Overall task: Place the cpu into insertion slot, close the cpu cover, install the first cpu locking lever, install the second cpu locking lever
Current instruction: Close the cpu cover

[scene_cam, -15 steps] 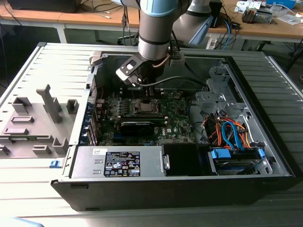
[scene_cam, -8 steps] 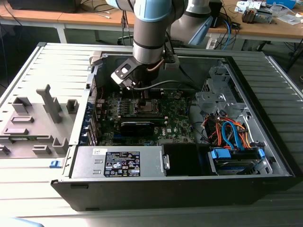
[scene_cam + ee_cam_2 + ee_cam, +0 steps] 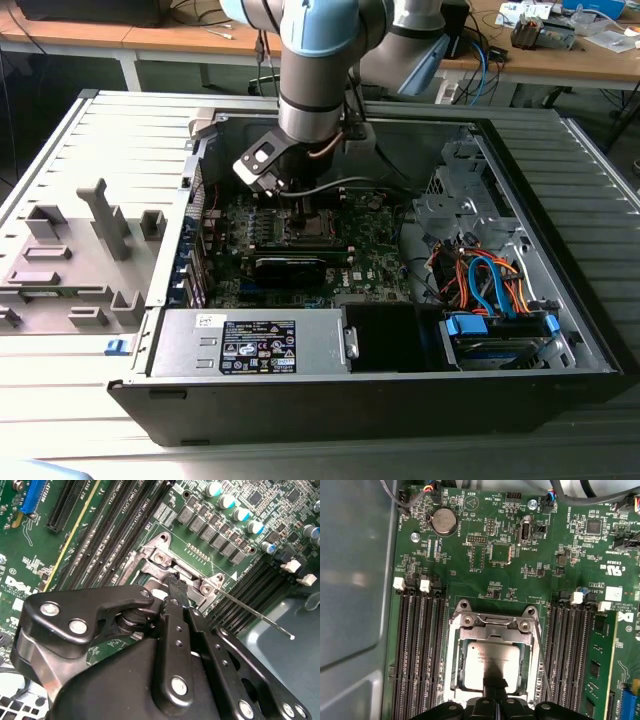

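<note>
Computer case (image 3: 380, 400): black tower lying on its side with the panel off, on a grey slatted table (image 3: 590, 200). Seen whole in the exterior view.

Arm (image 3: 315, 60): grey and pale blue, reaching down into the case over the board.

Power supply (image 3: 250, 345): grey box along the case's near wall.

Motherboard (image 3: 485, 575): green, on the case floor. The first wrist view gives its coin cell (image 3: 443, 520), banks of black memory slots (image 3: 420, 650) on both sides of the socket, and one green memory module (image 3: 597, 665) seated.

Gripper (image 3: 496, 692): black, with its fingers drawn together and nothing seen between them. The tips are at the socket, over the edge of the cpu nearest the gripper body. I cannot tell whether they touch it.

Insertion slot (image 3: 453, 672): square socket with a silvery rim, between the memory banks.

Cpu cover (image 3: 492, 629): silvery frame lying down flat over the socket, its cut-out framing the chip. The second wrist view gives its two screwed hinge tabs just beyond the fingertips.

Cpu (image 3: 490, 652): silvery-grey square seated in the slot under the cover, its top face plain in the first wrist view.

Locking lever (image 3: 255, 616): thin metal rod. The second wrist view gives its length, running from the socket corner out across the memory slots to a free end.
</note>
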Motion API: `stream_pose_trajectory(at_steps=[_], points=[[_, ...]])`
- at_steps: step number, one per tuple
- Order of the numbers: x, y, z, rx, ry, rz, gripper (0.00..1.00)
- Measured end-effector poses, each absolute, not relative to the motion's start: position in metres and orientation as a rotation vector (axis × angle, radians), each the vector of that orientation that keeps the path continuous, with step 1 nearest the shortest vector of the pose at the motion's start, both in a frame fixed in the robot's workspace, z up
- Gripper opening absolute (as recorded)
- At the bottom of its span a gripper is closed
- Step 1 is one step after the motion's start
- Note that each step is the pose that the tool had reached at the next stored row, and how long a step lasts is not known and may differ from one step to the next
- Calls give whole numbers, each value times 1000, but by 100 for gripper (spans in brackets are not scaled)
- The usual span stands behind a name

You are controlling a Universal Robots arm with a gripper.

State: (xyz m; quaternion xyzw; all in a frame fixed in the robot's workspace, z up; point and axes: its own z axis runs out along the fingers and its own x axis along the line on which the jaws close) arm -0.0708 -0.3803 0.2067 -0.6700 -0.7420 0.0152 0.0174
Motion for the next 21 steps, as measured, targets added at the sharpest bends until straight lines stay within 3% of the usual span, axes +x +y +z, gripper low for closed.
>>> stream_pose_trajectory(at_steps=[12, 21], points=[[-57, -381, 209, -2080, -2304, 46, 11], [-51, -381, 241, -2078, -2301, 47, 11]])
